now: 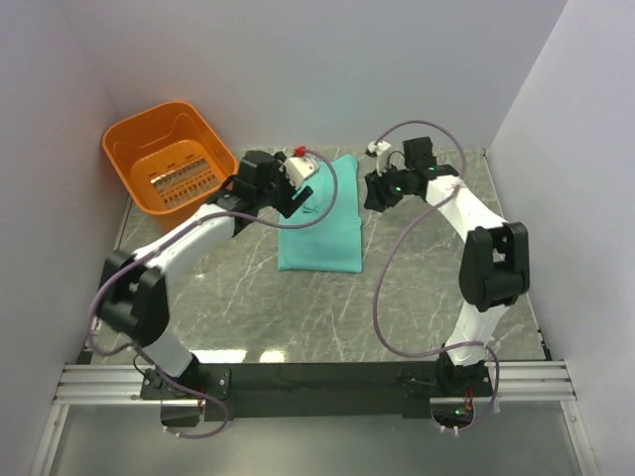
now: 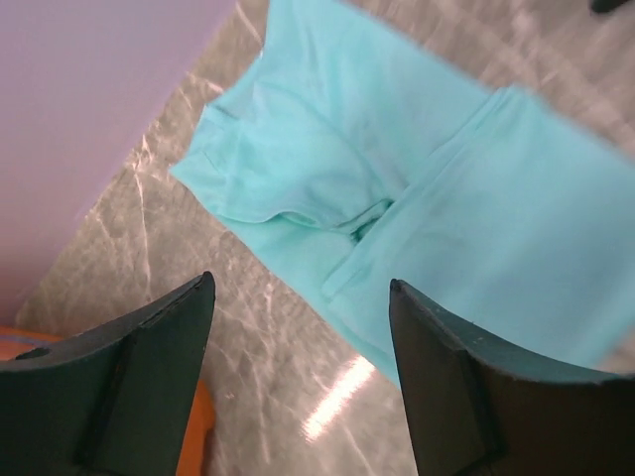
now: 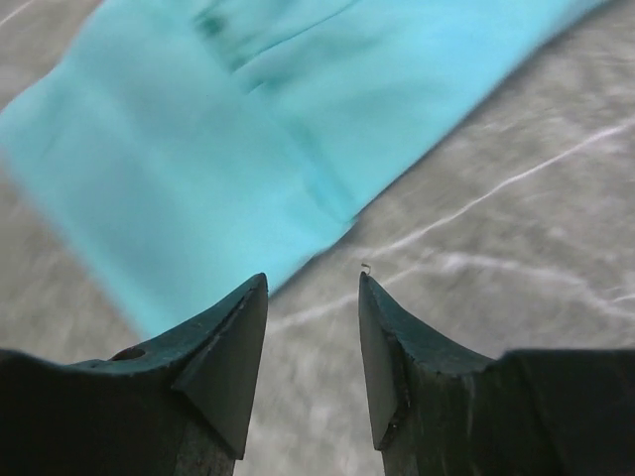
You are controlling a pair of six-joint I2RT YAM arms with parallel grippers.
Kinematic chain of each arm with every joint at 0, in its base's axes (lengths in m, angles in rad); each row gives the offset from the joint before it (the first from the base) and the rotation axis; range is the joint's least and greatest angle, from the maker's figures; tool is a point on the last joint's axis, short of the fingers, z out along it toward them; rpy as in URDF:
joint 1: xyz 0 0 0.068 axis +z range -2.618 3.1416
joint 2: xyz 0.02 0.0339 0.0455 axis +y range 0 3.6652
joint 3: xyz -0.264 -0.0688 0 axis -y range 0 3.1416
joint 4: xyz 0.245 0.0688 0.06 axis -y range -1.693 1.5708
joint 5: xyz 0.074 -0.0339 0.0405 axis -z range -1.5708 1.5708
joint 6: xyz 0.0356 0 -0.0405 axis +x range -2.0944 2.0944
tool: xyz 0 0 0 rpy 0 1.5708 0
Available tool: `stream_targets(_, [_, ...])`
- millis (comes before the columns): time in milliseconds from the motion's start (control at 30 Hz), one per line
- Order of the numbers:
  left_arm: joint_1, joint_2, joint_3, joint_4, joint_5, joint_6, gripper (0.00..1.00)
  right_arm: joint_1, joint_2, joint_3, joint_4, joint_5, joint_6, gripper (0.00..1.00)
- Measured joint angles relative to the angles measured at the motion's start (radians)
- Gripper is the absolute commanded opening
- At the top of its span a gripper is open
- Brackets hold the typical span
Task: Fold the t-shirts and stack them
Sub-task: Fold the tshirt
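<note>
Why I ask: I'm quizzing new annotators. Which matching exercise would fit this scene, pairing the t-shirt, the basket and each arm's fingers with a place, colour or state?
Column one:
1. t-shirt
2. basket
3. left fingers
4. right fingers

Column two:
A. orange, at the far-left corner
B. wide apart, high above the t-shirt, holding nothing
C. teal, folded, lying flat on the table
D. narrower gap, over bare table just beside the t-shirt

Pairs: 1-C, 2-A, 3-B, 4-D
</note>
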Motion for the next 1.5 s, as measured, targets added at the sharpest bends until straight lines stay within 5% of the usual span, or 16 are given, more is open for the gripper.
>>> stream_targets(200, [-0.036, -0.211, -0.174, -0.042, 0.027, -0.146, 0.75, -0.012, -0.154, -0.180, -0.256, -0.274, -0.479, 0.55])
stream_targets(333, [-0.128, -0.214, -0.348, -0.063, -0.031, -0.150, 0.77, 0.085, -0.257, -0.441, -0.208, -0.239, -0.605, 0.56])
stream_targets(533, [-0.203, -0.212, -0.524, -0.083, -0.097, -0.053, 0.77, 0.235, -0.310, -0.543, -0.066, -0.125, -0.612, 0.56])
stream_targets(1000, [-0.179, -0.130, -0.528, 0.049, -0.179, 0.014, 0.70, 0.237, -0.229, -0.494, 0.047, -0.002, -0.573, 0.52])
stream_targets(1500, [-0.158, -0.071, -0.526, 0.085, -0.188, 0.014, 0.49, 0.246, -0.181, -0.491, 0.013, 0.026, -0.542, 0.52])
